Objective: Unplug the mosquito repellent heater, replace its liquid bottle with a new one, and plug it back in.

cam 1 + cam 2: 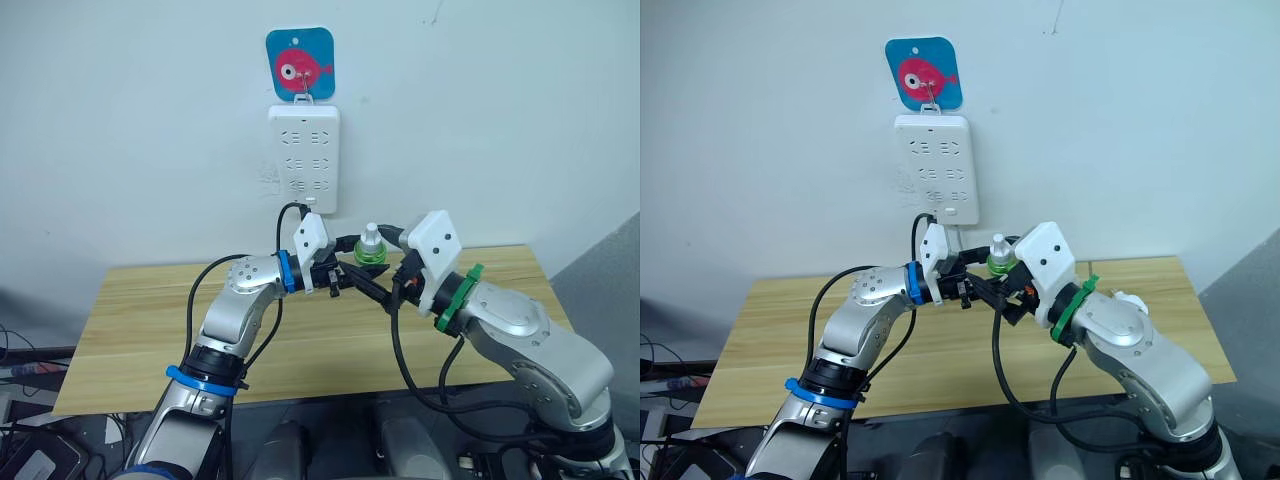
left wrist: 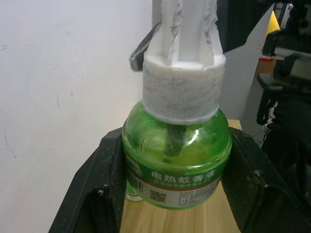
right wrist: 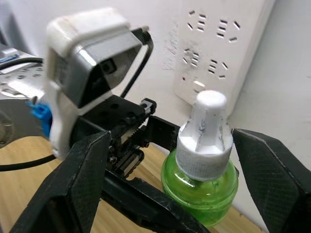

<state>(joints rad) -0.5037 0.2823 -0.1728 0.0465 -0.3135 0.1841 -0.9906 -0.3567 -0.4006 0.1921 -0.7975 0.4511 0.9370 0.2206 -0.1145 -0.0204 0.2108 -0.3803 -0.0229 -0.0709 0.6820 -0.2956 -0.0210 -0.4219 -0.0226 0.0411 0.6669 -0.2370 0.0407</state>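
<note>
We see the liquid bottle [image 2: 176, 160] held up above the far middle of the wooden table [image 1: 140, 320], just below the white power strip [image 1: 304, 158] that hangs on the wall. It is a small round bottle of clear green plastic with green liquid inside, a dark wick running down its middle, and a label with printed characters and a small code wrapped around its lower part. On top sits a white ribbed cap [image 3: 204, 131] with a narrower rounded tip, scuffed grey in places. The bottle stands upright.

Our left gripper [image 1: 352, 268] grips the bottle by its green body, one black finger [image 2: 99, 189] pressed on each side. The left arm reaches forward and to the right from the near left, elbow bent, wrist level with the bottle.

Our right gripper [image 3: 170, 189] comes in from the near right, forearm angled up and leftward, and meets the left one at the bottle. Its two black fingers [image 3: 77, 184] are spread wide, one on either side of the capped bottle, and do not touch it.

Above the power strip a blue hook plate [image 1: 299, 63] with a pink fish is stuck to the wall. A black cable [image 1: 283, 225] loops from the left wrist up to the strip's lower edge and back down along the left arm.
</note>
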